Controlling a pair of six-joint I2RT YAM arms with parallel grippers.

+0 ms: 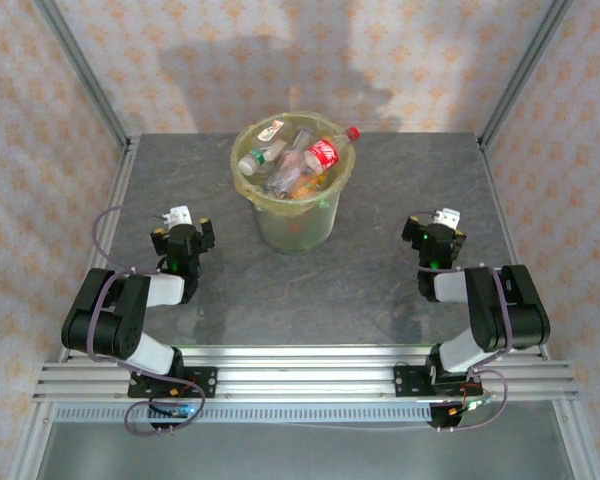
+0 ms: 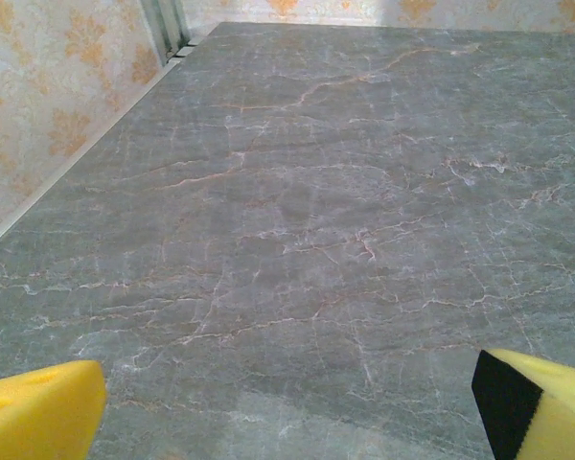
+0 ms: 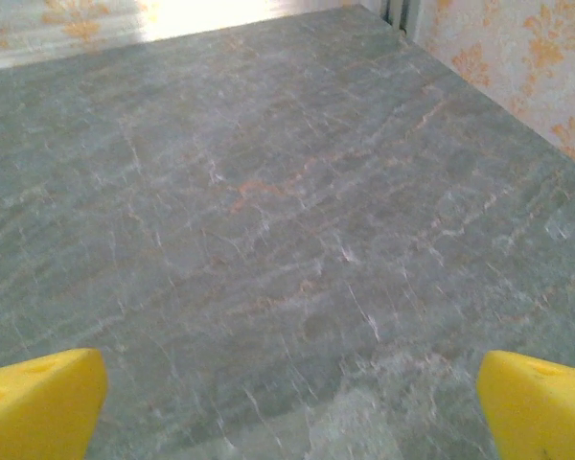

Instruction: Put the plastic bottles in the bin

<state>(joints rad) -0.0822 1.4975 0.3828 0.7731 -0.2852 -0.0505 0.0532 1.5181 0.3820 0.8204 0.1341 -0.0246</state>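
The bin, a pale yellow-green bucket with a yellow bag liner, stands at the back middle of the table. Several crushed plastic bottles are heaped inside it; one with a red label and red cap leans over the right rim. My left gripper hovers, left of the bin and nearer the front, open, with bare table between its yellow fingertips. Right of the bin, my right gripper is likewise open over bare stone, its yellow fingertips wide apart.
The grey marble-patterned table is ringed by patterned walls and metal corner posts. A metal rail runs along the near edge by the arm bases. The left wall edge lies close to the left gripper.
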